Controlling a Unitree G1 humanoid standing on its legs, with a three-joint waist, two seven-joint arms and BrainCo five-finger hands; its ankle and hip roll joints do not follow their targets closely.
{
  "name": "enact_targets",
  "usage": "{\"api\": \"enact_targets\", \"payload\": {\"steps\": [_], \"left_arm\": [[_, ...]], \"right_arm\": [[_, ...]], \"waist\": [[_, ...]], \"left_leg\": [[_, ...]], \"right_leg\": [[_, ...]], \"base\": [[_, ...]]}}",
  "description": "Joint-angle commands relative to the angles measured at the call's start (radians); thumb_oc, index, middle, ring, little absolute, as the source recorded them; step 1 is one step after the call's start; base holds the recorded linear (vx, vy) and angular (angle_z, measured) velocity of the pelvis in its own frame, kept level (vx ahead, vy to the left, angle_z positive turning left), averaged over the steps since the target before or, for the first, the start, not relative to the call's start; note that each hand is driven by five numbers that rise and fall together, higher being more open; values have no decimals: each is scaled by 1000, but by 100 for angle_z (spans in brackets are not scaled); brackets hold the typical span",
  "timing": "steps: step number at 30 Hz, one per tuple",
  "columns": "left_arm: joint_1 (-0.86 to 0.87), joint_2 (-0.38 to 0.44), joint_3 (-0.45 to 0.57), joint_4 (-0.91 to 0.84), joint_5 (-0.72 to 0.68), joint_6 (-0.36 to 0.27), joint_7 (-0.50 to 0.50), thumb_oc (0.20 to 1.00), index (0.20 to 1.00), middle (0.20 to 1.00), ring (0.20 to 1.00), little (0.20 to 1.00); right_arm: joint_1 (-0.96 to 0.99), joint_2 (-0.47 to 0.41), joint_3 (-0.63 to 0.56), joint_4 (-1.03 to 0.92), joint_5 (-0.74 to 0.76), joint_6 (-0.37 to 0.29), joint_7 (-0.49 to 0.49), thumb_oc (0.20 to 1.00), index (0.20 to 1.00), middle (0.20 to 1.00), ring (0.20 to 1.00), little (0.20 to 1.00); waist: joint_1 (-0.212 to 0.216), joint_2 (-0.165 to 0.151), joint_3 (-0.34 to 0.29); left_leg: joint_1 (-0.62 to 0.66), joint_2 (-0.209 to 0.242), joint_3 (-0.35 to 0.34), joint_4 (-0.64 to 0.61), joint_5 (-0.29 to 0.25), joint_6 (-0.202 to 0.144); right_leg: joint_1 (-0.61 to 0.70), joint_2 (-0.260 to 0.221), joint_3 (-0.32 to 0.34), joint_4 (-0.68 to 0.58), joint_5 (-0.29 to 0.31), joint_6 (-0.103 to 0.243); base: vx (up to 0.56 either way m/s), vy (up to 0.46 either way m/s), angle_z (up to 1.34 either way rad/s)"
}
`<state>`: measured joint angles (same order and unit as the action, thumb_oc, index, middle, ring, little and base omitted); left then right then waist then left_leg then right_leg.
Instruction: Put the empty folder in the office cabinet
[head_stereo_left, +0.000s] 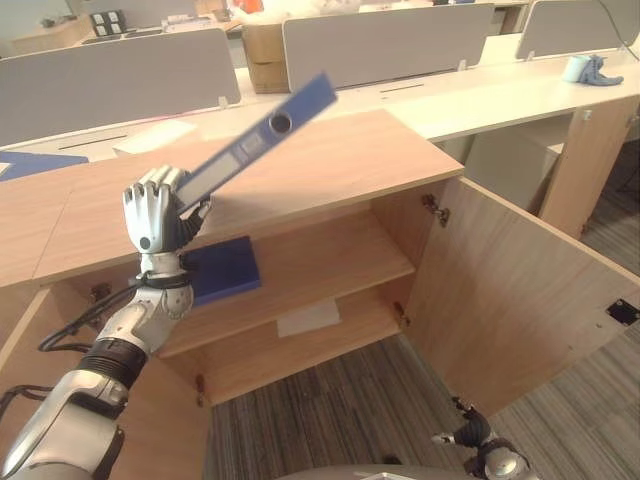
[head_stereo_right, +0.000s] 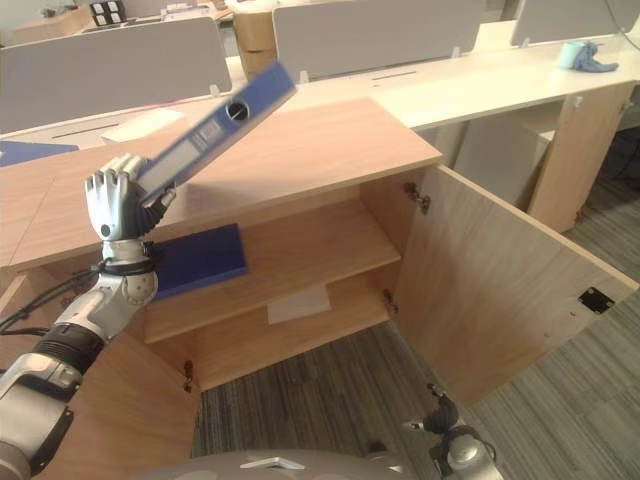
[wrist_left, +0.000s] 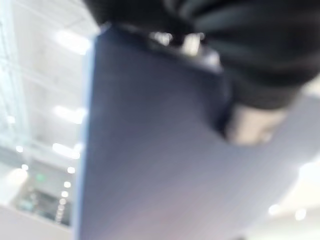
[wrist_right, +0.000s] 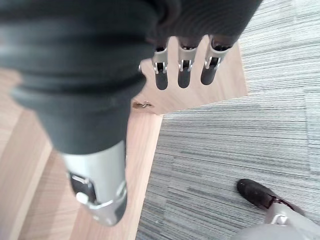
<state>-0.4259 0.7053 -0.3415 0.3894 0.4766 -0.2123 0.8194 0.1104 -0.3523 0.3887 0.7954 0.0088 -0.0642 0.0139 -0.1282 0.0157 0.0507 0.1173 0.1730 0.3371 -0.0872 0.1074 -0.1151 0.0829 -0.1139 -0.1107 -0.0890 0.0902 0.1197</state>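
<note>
Cabinet: where the left hand's fingers rise, the wooden cabinet (head_stereo_left: 300, 165) stands just behind and below them, its flat top bare beside the fingertips and its two doors swung open.
Right door: the open door panel (head_stereo_left: 510, 300) juts out toward the striped carpet (head_stereo_left: 330, 410), well apart from the left fingers and close above the right hand.
Upper shelf: a flat blue folder (head_stereo_left: 222, 268) lies on the upper shelf (head_stereo_left: 330, 265) just under the left hand's wrist, taking up that end of the shelf; the rest of the board is bare wood.
Lower shelf: a white sheet of paper (head_stereo_left: 309, 317) lies on it, below and well to the right of the fingers.
Background: pale desks with grey divider screens (head_stereo_left: 385, 40) run behind the cabinet, and a blue cloth bundle (head_stereo_left: 590, 68) sits on the far desk, far from both hands.
Empty folder: a blue lever-arch binder (head_stereo_left: 262, 133) with a pale spine label and a round finger hole in the spine; it slants up and away from the fingers, over the cabinet top, its lower end in the hand and its far end in the air.
Left hand (head_stereo_left: 153, 208): fingers curled round the binder's lower end, thumb on the other side, held above the cabinet's front edge.
Right hand (wrist_right: 182, 70): fingers straight and relaxed, holding nothing, hanging low by the foot of the open door above the carpet.
</note>
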Motion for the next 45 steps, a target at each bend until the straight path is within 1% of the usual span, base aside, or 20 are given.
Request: {"api": "enact_targets", "payload": {"steps": [1, 3, 4, 5, 6, 7, 9, 10, 11, 13, 16, 18, 19, 25, 28, 34, 35, 38, 42, 45], "left_arm": [[-76, 45, 148, -108, -258, -117, -155, 200, 200, 200, 200, 200], [9, -10, 239, -293, -496, -126, -324, 200, 200, 200, 200, 200], [48, -48, 270, -360, -560, -109, -383, 200, 200, 200, 200, 200], [48, -48, 270, -360, -560, -109, -383, 200, 200, 200, 200, 200], [80, -73, 286, -392, -611, -105, -435, 200, 200, 200, 200, 200], [152, -130, 306, -463, -713, -96, -538, 200, 200, 200, 200, 200], [210, -166, 324, -500, -802, -90, -643, 200, 200, 200, 200, 200], [263, -188, 328, -530, -905, -77, -728, 200, 200, 200, 200, 200], [272, -192, 330, -533, -917, -74, -749, 200, 200, 200, 200, 200], [328, -212, 332, -561, -1001, -54, -849, 200, 200, 200, 200, 200], [401, -240, 319, -585, -1103, -46, -1014, 200, 200, 200, 200, 200], [429, -251, 314, -587, -1152, -34, -1079, 200, 200, 200, 200, 200], [429, -251, 314, -587, -1153, -34, -1080, 200, 200, 200, 200, 200], [447, -271, 288, -605, -1231, 24, -1282, 200, 200, 200, 200, 200], [439, -273, 266, -617, -1228, 44, -1329, 200, 200, 200, 200, 200], [415, -258, 247, -618, -1225, 69, -1343, 200, 200, 200, 200, 200], [408, -250, 246, -616, -1227, 85, -1348, 200, 200, 200, 200, 200], [399, -245, 242, -609, -1223, 95, -1358, 200, 200, 200, 200, 200], [392, -237, 234, -600, -1216, 105, -1384, 200, 200, 200, 200, 200], [388, -228, 233, -593, -1217, 106, -1390, 200, 200, 200, 200, 200]], "right_arm": [[-57, -2, -15, -118, 87, -41, 29, 1000, 1000, 1000, 1000, 1000], [-39, 5, -42, -285, 147, -40, 93, 1000, 1000, 1000, 1000, 1000], [-34, 6, -50, -352, 176, -23, 127, 1000, 1000, 1000, 1000, 1000], [-34, 6, -50, -352, 176, -23, 127, 1000, 1000, 1000, 1000, 1000], [-28, 7, -56, -390, 183, -31, 171, 1000, 1000, 1000, 1000, 1000], [-20, 7, -55, -510, 199, -7, 225, 1000, 1000, 1000, 1000, 1000], [-18, -2, -60, -597, 224, 12, 272, 1000, 1000, 1000, 1000, 1000], [-18, -14, -66, -689, 241, 41, 290, 1000, 1000, 1000, 1000, 1000], [-17, -17, -67, -699, 244, 35, 298, 1000, 1000, 1000, 1000, 1000], [-22, -36, -83, -780, 277, 57, 306, 1000, 1000, 1000, 1000, 1000], [-39, -56, -116, -885, 321, 58, 298, 1000, 1000, 1000, 1000, 1000], [-57, -67, -143, -930, 346, 31, 279, 1000, 1000, 1000, 1000, 1000], [-56, -67, -143, -931, 346, 32, 279, 1000, 1000, 1000, 1000, 1000], [-195, -90, -220, -997, 425, -6, 164, 1000, 1000, 1000, 1000, 1000], [-247, -98, -230, -975, 444, -21, 122, 1000, 1000, 1000, 1000, 1000], [-328, -121, -252, -953, 477, -14, 83, 1000, 1000, 1000, 1000, 1000], [-384, -129, -261, -930, 510, 16, 64, 1000, 1000, 1000, 1000, 1000], [-429, -134, -266, -915, 556, 53, 72, 1000, 1000, 1000, 1000, 1000], [-471, -138, -261, -897, 649, 147, 119, 1000, 1000, 1000, 1000, 1000], [-494, -155, -249, -900, 699, 194, 134, 1000, 1000, 1000, 1000, 1000]], "waist": [[9, -20, 23], [22, -25, 23], [29, -28, 24], [29, -28, 24], [32, -29, 24], [46, -33, 27], [56, -35, 29], [68, -39, 31], [70, -40, 31], [83, -44, 33], [100, -46, 34], [108, -47, 36], [108, -47, 36], [142, -45, 33], [156, -44, 29], [174, -44, 22], [184, -46, 19], [190, -48, 18], [199, -52, 14], [200, -53, 12]], "left_leg": [[59, -54, -68, 0, -118, 61], [53, -54, -85, 0, -114, 62], [50, -54, -91, 0, -111, 62], [50, -54, -91, 0, -111, 62], [48, -54, -96, 0, -110, 62], [44, -54, -106, 0, -105, 61], [42, -54, -112, 0, -101, 61], [38, -55, -117, 0, -97, 60], [38, -55, -118, 0, -97, 61], [33, -56, -125, 0, -90, 60], [27, -58, -135, 0, -84, 62], [25, -60, -139, 0, -81, 63], [25, -60, -139, 0, -81, 63], [21, -59, -150, 0, -78, 65], [19, -57, -154, 0, -76, 63], [17, -58, -163, 0, -75, 62], [15, -58, -167, 0, -76, 61], [13, -58, -171, 0, -76, 61], [10, -57, -175, 0, -75, 58], [9, -55, -174, 0, -72, 55]], "right_leg": [[23, -22, 6, 2, -3, 37], [25, -25, -7, 2, -5, 38], [25, -26, -11, 2, -5, 39], [25, -26, -11, 2, -5, 39], [26, -27, -14, 2, -6, 40], [26, -29, -23, 2, -6, 41], [27, -31, -31, 2, -6, 42], [27, -32, -39, 2, -3, 41], [27, -33, -41, 2, -3, 41], [26, -33, -48, 2, 0, 38], [25, -35, -58, 2, 6, 36], [25, -36, -62, 2, 9, 34], [25, -36, -62, 2, 9, 34], [28, -42, -81, 2, 13, 29], [31, -46, -91, 2, 15, 30], [33, -49, -103, 2, 17, 30], [33, -50, -108, 2, 16, 28], [34, -51, -114, 2, 15, 27], [37, -52, -121, 2, 12, 25], [35, -52, -121, 2, 14, 25]], "base": [[-10, -32, 15], [-10, -32, 12], [-5, -12, 7], [-5, -9, 17], [-20, -7, 21], [-26, -6, 23], [-34, 1, 9], [-31, 3, 7], [-28, 3, 9], [-24, 7, 11], [-27, 9, 8], [-7, 2, 2], [-11, 2, 4], [-1, 0, 1], [2, 2, 2], [8, 7, 10], [0, 0, 0], [8, 4, 6], [13, 0, 13], [0, 0, 0]]}}
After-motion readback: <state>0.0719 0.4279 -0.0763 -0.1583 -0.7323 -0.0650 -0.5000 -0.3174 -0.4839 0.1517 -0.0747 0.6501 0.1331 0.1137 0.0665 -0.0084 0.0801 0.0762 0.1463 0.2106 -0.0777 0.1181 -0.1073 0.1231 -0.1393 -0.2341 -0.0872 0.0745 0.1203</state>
